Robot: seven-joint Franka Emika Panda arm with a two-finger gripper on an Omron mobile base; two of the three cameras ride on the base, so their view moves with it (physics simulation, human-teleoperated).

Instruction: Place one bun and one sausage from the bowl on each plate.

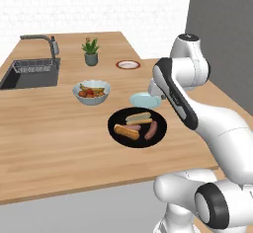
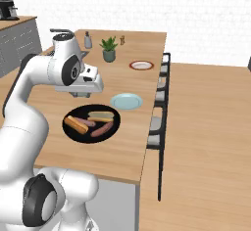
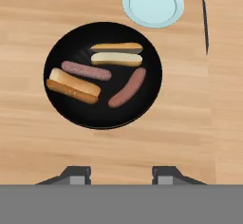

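The wide black bowl [image 3: 95, 115] lies on the wooden counter right under my hand; it is also seen in the base views [image 1: 159, 116] [image 2: 83, 138]. In it lie a closed bun [image 3: 73, 85], a split bun [image 3: 116, 53] and two sausages [image 3: 86, 70] [image 3: 127, 88]. My gripper [image 3: 122, 174] hovers above the bowl's near side, open, with nothing between its fingertips. The pale blue plate [image 3: 153, 3] [image 1: 143, 100] [image 2: 126, 101] sits bare just beyond the bowl. Farther back the red-rimmed white plate [image 1: 128, 64] [image 2: 141, 65] is bare too.
A white fruit bowl [image 1: 91, 93] stands left of the black bowl. A potted plant [image 1: 91, 53] is behind it, and a sink [image 1: 29, 74] with faucet sits at the far left. Dark stools [image 2: 159, 98] line the counter's right edge.
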